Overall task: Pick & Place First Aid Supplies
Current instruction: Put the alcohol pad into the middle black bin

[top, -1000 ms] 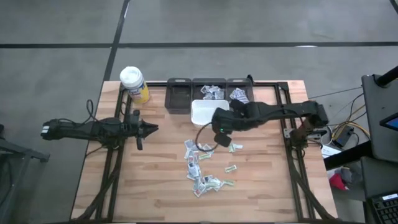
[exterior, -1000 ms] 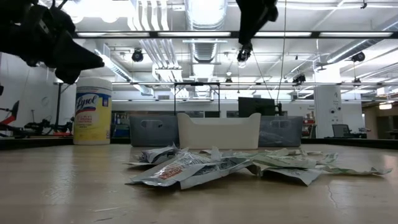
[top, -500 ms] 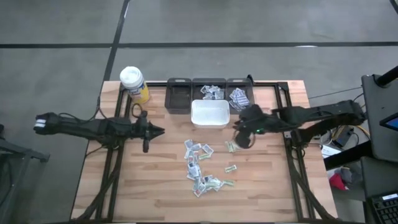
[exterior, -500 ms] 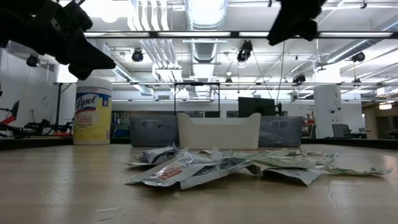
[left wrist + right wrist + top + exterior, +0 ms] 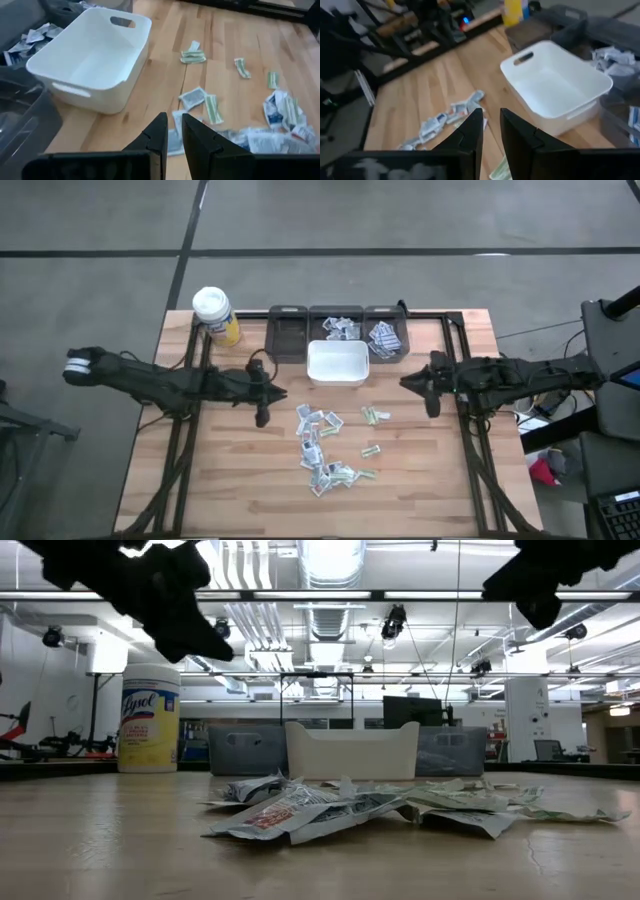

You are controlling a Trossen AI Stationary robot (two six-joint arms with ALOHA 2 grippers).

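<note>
Yellow wipes bottle with white lid (image 5: pixel 215 315): is being left standing at the far left corner of the light wooden table (image 5: pixel 250 470); it is no part of the sorting.

Left gripper (image 5: pixel 262 397): is being held above the table just left of the loose packets. In the left wrist view its two dark fingers (image 5: pixel 161 136) are standing close together with only a thin gap, and nothing is being carried between them.

Dark grey plastic bins (image 5: pixel 337 330): are being used as three compartments in a row at the table's far edge. The left one is looking empty; the middle and right ones are already holding some packets.

White rectangular plastic tub (image 5: pixel 337 363): is being kept in front of the bins and is showing empty inside in both wrist views.

Small flat white-grey paper packets (image 5: pixel 322 445): are mostly lying loose in a scatter at mid-table, near the tub; a green-printed few are lying toward the right.

Right gripper (image 5: pixel 431 387): is being held over the table's right side, apart from the scatter, fingers nearly closed and empty.

Progress: judged as partly done; most packets are waiting to be picked.
</note>
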